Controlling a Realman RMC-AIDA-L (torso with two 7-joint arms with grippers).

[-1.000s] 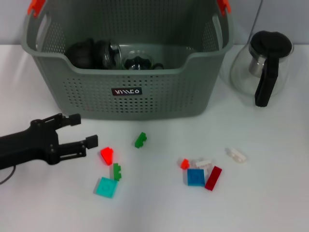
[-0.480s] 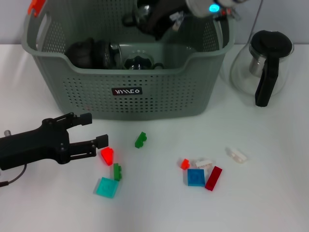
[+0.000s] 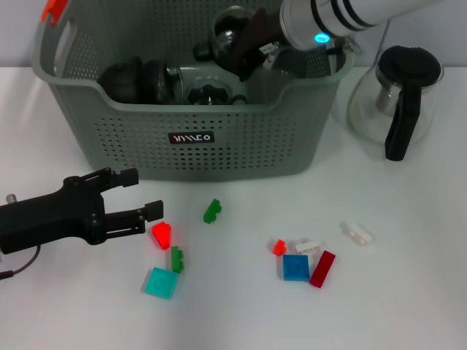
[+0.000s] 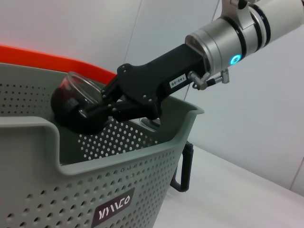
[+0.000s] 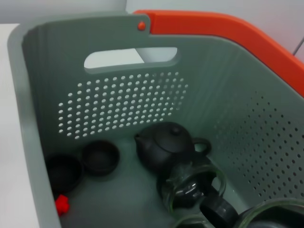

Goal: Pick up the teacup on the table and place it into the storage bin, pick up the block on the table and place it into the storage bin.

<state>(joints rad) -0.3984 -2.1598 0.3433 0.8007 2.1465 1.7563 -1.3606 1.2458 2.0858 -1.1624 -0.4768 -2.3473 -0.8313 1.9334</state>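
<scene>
My right gripper (image 3: pixel 222 45) reaches from the upper right over the storage bin (image 3: pixel 219 149), a grey-green perforated basket with orange clips. It is shut on a glass teacup (image 3: pixel 232 22) held inside the bin. The left wrist view shows that gripper (image 4: pixel 102 107) clamped on the teacup (image 4: pixel 71 99) below the bin's rim (image 4: pixel 118 164). My left gripper (image 3: pixel 142 193) is open and low over the table in front of the bin. Its lower finger is close to a red block (image 3: pixel 162 235).
Loose blocks lie on the table: green (image 3: pixel 213 211), green (image 3: pixel 176 259), teal (image 3: pixel 160 282), blue (image 3: pixel 295 267), dark red (image 3: pixel 322 268), white (image 3: pixel 357 233). A glass teapot with black handle (image 3: pixel 398 102) stands right of the bin. The bin holds a black teapot (image 5: pixel 164 145), dark cups (image 5: pixel 99 156) and a red block (image 5: pixel 61 204).
My right arm has come into view from the top with the teacup and lowered it into the bin. My left gripper has moved right, toward the red block.
</scene>
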